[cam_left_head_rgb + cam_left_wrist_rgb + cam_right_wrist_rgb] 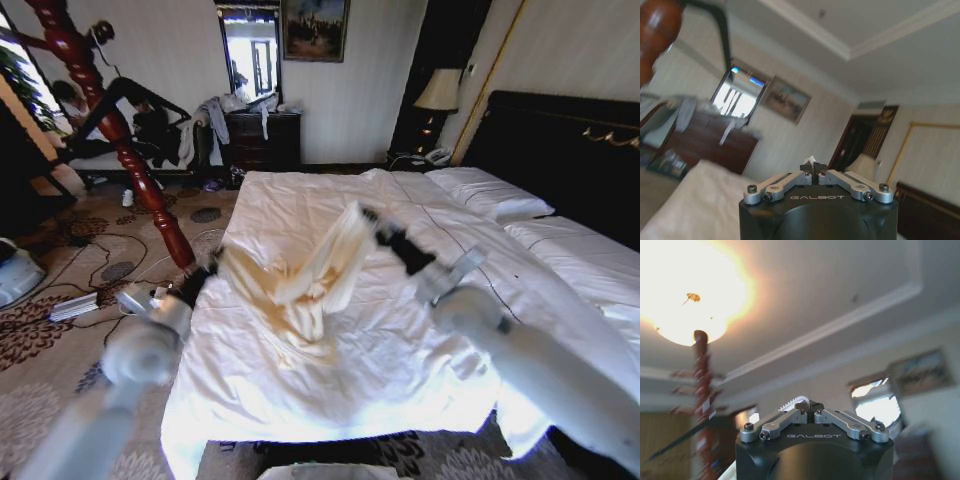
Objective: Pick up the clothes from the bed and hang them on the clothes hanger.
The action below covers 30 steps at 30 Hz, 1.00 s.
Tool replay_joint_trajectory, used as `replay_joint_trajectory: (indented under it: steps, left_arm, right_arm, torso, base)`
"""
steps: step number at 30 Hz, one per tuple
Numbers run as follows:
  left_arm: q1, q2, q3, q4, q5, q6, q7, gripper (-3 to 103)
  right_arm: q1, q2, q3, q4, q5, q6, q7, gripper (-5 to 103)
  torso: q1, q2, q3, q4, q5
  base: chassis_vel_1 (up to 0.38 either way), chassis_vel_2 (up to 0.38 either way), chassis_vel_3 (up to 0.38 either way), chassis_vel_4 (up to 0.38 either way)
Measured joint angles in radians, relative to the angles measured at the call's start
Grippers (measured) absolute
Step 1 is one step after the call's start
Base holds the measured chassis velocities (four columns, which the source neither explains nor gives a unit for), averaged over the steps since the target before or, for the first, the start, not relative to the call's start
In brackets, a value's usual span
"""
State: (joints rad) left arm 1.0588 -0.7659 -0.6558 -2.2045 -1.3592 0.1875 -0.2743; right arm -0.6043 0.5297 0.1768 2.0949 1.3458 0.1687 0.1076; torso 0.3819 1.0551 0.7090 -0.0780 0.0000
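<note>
1. Nearest in head view: both arms reach fwd over the bed (400, 370). L arm comes in from 7 o'clock, R arm from 4 o'clock.
2. Left gripper (213, 262) sits at the bed's L edge, approx 9 o'clock of the garment, pinched onto the cream cloth's L end. L wrist view: left gripper (813, 168) has jaws closed together, a small white scrap of fabric showing at the tips.
3. Right gripper (372, 218) is at approx 1 o'clock of the garment, clamped on its upper R end. R wrist view: right gripper (805, 405) jaws closed, a white ribbed fabric edge caught between the tips.
4. The clothes (305, 275), a cream/white garment, hang stretched btwn the two grippers, lifted above the duvet. The middle sags down, w/ bunched folds toward 6 o'clock just over the bed.
5. Bed: white duvet w/ a thin dark stitched line running along the R side. White pillows (490, 192) at 2 o'clock; black headboard (570, 150) behind them.
6. Red-brown turned wooden coat stand (120, 130) rises at 10 o'clock, beside the bed's L edge. A black clothes hanger (130, 100) appears to hang off it – blurred, hook not discernible.
7. Farther: dark dresser (262, 138) at 12 o'clock w/ clothing heaped on top; what's inside its drawers can't be seen. Lamp (436, 92) at 1 o'clock. Mirror (250, 55) and framed painting (314, 28) on the far wall.
</note>
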Motion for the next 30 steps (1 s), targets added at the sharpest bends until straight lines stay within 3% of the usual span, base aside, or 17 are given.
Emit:
replay_joint_trajectory:
  steps: [5, 8, 12, 16, 21, 22, 24, 26, 30]
  left_arm:
    - [-0.116, 0.06, -0.039, 0.012, -0.083, 0.003, -0.005, 0]
    - [-0.118, 0.062, -0.067, 0.005, -0.109, 0.005, -0.015, 0]
    - [-0.043, 0.055, -0.099, -0.043, -0.091, 0.012, 0.0, 0]
    - [0.031, 0.045, -0.165, -0.145, -0.08, 0.017, 0.06, 0]
    - [-0.012, 0.055, -0.197, -0.155, -0.148, 0.019, 0.084, 0]
    - [-0.084, 0.06, -0.156, -0.074, -0.173, 0.019, 0.057, 0]
    - [-0.116, 0.06, -0.079, 0.058, -0.116, 0.026, 0.039, 0]
    - [-0.098, 0.055, -0.025, 0.121, -0.054, 0.036, 0.043, 0]
    - [0.013, 0.037, -0.005, 0.103, 0.019, 0.052, 0.066, 0]
  right_arm:
    - [0.082, -0.068, 0.064, -0.016, 0.056, -0.015, 0.073, 1]
    - [0.068, -0.103, 0.117, -0.004, 0.061, -0.015, 0.076, 1]
    - [-0.042, -0.159, 0.222, 0.069, 0.054, -0.01, 0.051, 1]
    - [-0.137, -0.193, 0.326, 0.171, 0.097, 0.023, -0.048, 1]
    - [-0.058, -0.17, 0.285, 0.176, 0.173, 0.027, -0.056, 1]
    - [-0.001, -0.151, 0.225, 0.116, 0.168, -0.027, 0.023, 1]
    - [0.001, -0.151, 0.175, 0.014, 0.098, -0.142, 0.119, 1]
    - [-0.043, -0.162, 0.164, -0.032, 0.03, -0.206, 0.152, 1]
    - [-0.179, -0.151, 0.16, -0.018, -0.034, -0.241, 0.166, 1]
  torso:
    - [0.0, 0.0, 0.0, -0.0002, -0.0001]
    - [0.0, 0.0, 0.0, 0.0001, 0.0001]
    - [0.0, 0.0, 0.0, -0.0001, -0.0004]
    - [0.0, 0.0, 0.0, 0.0, -0.0001]
    - [-0.001, 0.0, -0.001, 0.0003, 0.0002]
    - [-0.001, 0.001, -0.001, 0.0009, 0.0001]
    - [0.0, 0.0, 0.0, 0.0, 0.0]
    - [0.001, 0.0, 0.001, -0.0004, -0.0007]
    - [0.0, 0.0, 0.0, -0.0006, 0.0012]
  base:
    - [0.0, 0.0, 0.0, 0.0]
    - [0.0, 0.0, 0.0, 0.0]
    - [0.0, 0.0, 0.0, 0.0]
    - [0.0, 0.0, 0.0, 0.0]
    - [0.0, 0.0, 0.0, 0.0]
    - [0.0, 0.0, 0.0, 0.0]
    - [0.0, 0.0, 0.0, 0.0]
    - [0.0, 0.0, 0.0, 0.0]
    - [0.0, 0.0, 0.0, 0.0]
